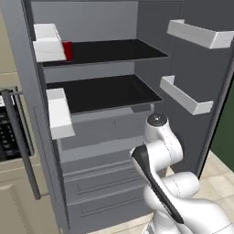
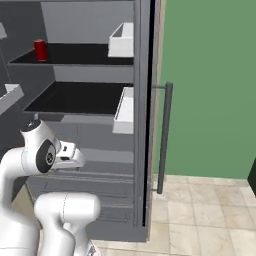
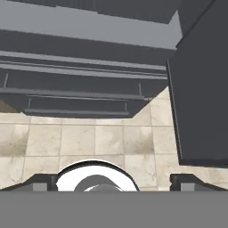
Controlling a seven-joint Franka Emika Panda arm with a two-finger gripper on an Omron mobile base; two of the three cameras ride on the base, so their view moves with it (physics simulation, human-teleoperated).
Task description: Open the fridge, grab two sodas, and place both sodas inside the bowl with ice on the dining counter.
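The fridge (image 1: pixel 91 18) stands open, both doors swung wide, with dark shelves and bottom drawers (image 3: pixel 80 89). One red soda (image 1: pixel 67 50) with a dark top stands upright at the left end of the upper shelf, half hidden by a white door bin; from the other side the soda (image 2: pixel 40 50) shows whole. My arm is folded low in front of the drawers. My gripper (image 3: pixel 113 182) points down at the floor tiles, open, with nothing between its fingertips (image 3: pixel 40 182). The bowl and the dining counter are out of view.
White bins (image 1: pixel 196 34) hang on the right door (image 3: pixel 200 89), and others (image 1: pixel 59 114) on the left door. A beige cabinet with a dark appliance (image 1: pixel 9 132) stands to the left. A bar handle (image 2: pixel 165 135) and green wall (image 2: pixel 210 75) lie right.
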